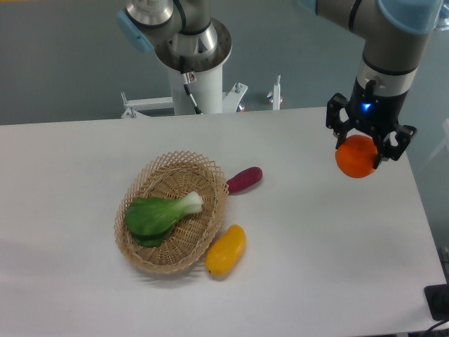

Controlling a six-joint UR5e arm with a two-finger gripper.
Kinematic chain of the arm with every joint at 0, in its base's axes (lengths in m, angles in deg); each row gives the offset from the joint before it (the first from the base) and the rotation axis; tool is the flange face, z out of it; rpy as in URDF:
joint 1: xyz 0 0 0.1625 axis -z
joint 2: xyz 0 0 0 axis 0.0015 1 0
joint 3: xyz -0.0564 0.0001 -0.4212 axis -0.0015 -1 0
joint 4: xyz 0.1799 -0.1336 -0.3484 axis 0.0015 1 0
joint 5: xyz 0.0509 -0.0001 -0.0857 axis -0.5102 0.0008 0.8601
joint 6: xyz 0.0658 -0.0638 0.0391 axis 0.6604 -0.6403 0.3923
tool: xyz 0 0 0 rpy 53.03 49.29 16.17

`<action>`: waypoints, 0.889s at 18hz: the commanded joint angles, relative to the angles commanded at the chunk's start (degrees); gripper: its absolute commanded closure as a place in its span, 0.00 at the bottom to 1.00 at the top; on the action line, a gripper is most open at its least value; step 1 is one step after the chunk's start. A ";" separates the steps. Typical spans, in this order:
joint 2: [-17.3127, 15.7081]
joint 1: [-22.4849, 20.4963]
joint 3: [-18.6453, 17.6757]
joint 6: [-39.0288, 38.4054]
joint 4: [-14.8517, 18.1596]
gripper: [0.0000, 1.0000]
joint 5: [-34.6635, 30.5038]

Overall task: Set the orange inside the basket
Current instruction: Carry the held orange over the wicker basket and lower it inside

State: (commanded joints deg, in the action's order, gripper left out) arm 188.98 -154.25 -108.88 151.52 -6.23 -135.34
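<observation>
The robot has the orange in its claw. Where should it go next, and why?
Probably sideways toward the basket. The gripper is shut on the orange and holds it up above the table, far off to the side of the basket. The basket has a leafy green vegetable in it, but bare weave beside it.

The scene is seen through a single fixed camera, set high at the near edge of the table [316, 267] and tilted down across it toward the arm's pedestal [198, 84] at the far side. Most of the tabletop is taken in from a middling distance. The arm is cut off by the upper edge. No second view is given.
</observation>
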 joint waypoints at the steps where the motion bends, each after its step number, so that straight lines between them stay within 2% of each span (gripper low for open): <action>1: 0.17 1.13 0.00 -3.41 -0.70 0.37 0.09; 4: 0.88 5.09 -0.26 -14.23 -2.19 0.37 -0.09; 8: 0.44 9.57 -5.61 -31.97 -11.14 0.37 1.57; 10: 0.18 12.21 -7.91 -36.31 -13.62 0.37 1.85; 11: 0.61 14.92 -8.17 -39.19 -14.50 0.37 1.85; 13: 1.58 17.48 -9.66 -43.95 -14.94 0.36 1.58; 16: 2.55 20.91 -12.47 -46.25 -14.95 0.36 1.76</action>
State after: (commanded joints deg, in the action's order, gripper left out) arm 191.53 -133.34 -121.35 105.27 -21.18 -133.58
